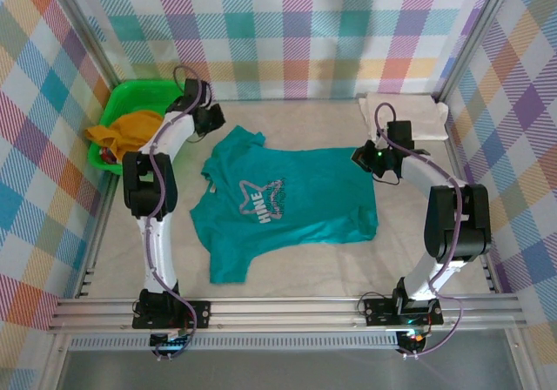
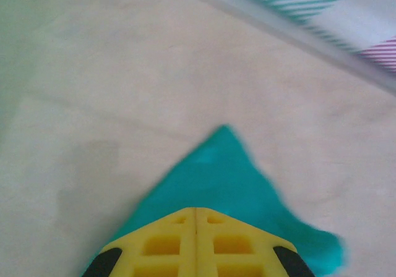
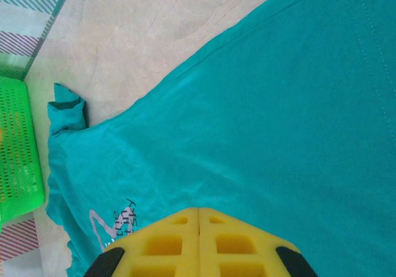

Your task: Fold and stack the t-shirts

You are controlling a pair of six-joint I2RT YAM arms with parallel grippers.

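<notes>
Left jaws and right jaws closed, both over the teal t-shirt [image 1: 287, 200]; grip uncertain.

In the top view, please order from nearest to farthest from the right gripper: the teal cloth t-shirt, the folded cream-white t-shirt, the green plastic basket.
1. Teal cloth t-shirt, at the right gripper.
2. Folded cream-white t-shirt, far right corner.
3. Green plastic basket, far left.

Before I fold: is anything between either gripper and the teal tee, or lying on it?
Nothing visible. The left gripper is shut at a sleeve of the teal t-shirt, and the right gripper is shut at its far hem corner. The cloth between lies bare. The cream t-shirt and green basket sit apart from it.
</notes>
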